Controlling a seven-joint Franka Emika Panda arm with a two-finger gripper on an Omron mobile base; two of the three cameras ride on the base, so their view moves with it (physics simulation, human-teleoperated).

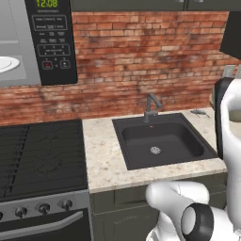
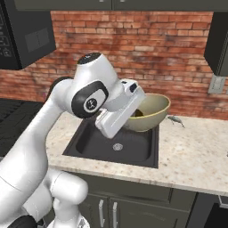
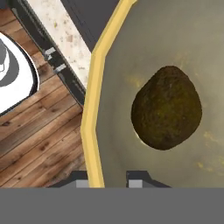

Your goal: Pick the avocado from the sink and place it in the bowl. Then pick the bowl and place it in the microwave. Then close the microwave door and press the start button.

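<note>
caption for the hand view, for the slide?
Claw pinching the rim of the bowl, one tip inside and one outside, with the avocado lying inside.

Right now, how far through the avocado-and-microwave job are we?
Done: the avocado lies inside the bowl, and the sink holds no fruit. In hand: the tool pinches the bowl's rim, one fingertip on each side, with the bowl up above the sink. Left: set the bowl in the microwave, which stands open, shut its door and press start.

Kitchen: stove (image 1: 40, 160), sink (image 1: 162, 141), microwave (image 1: 35, 42), brick backsplash (image 1: 141, 56).
</note>
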